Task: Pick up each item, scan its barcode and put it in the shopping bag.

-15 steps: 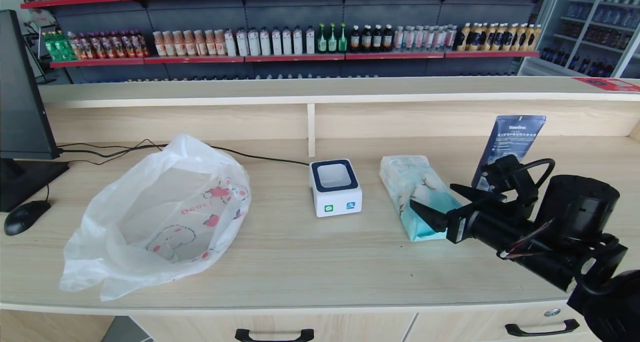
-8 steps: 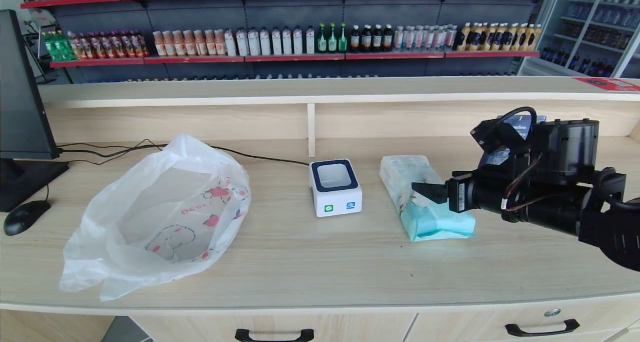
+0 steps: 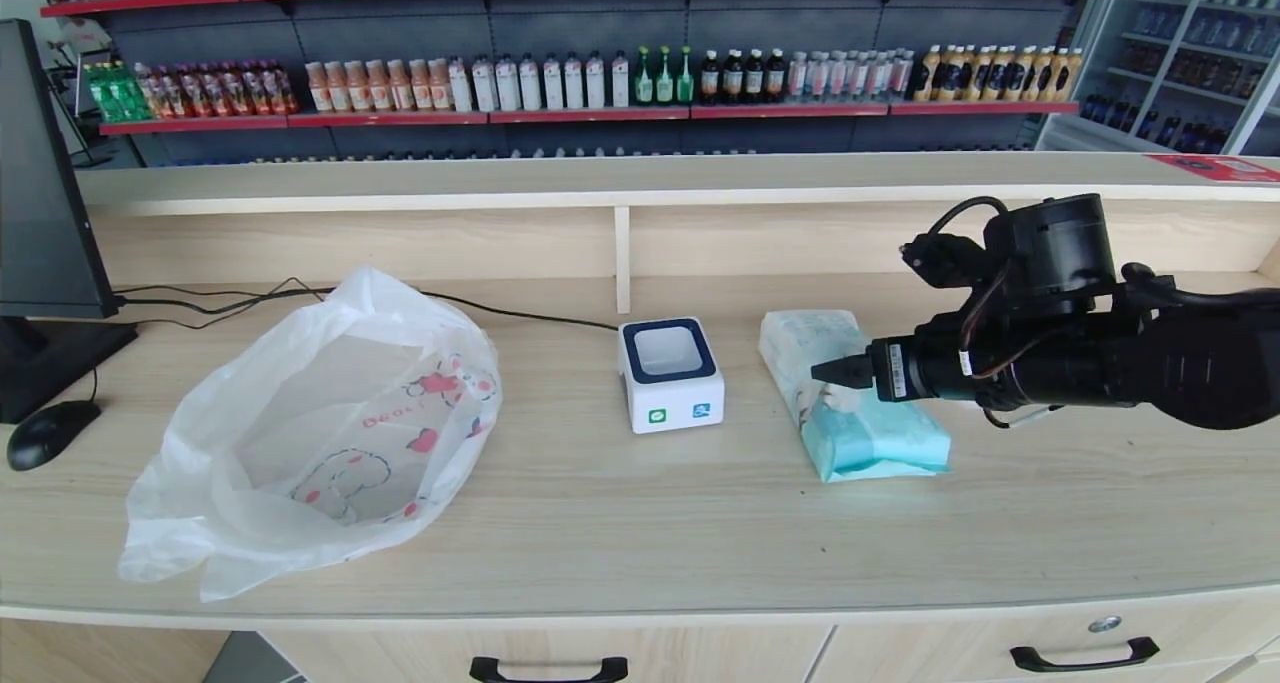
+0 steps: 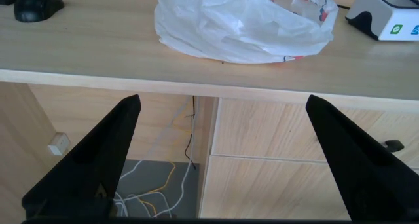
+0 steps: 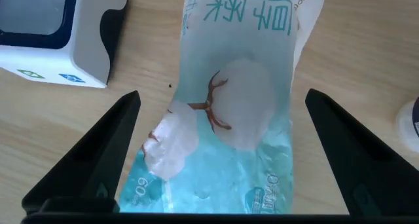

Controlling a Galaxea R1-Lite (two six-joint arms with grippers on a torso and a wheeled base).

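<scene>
A soft teal and white pack [image 3: 850,393] lies flat on the wooden counter [image 3: 640,523], right of the white scanner [image 3: 670,373]. My right gripper [image 3: 835,371] hovers just above the middle of the pack, pointing left. In the right wrist view the right gripper [image 5: 222,165] is open, one finger on each side of the pack [image 5: 229,139], with the scanner [image 5: 52,34] close by. The white shopping bag [image 3: 320,433] lies open on the left of the counter. My left gripper [image 4: 222,165] is open and holds nothing, below the counter's front edge, facing the bag [image 4: 242,21].
A black monitor [image 3: 40,193] and a mouse [image 3: 50,433] stand at the far left, with cables running behind the bag. A raised ledge [image 3: 640,188] closes off the back of the counter. Drawers with black handles [image 3: 548,669] sit under the front edge.
My right arm has moved a little further in over the pack. Its wrist has rolled, so the gripper now points left above the pack's middle. The arm now covers the blue pouch behind it.
</scene>
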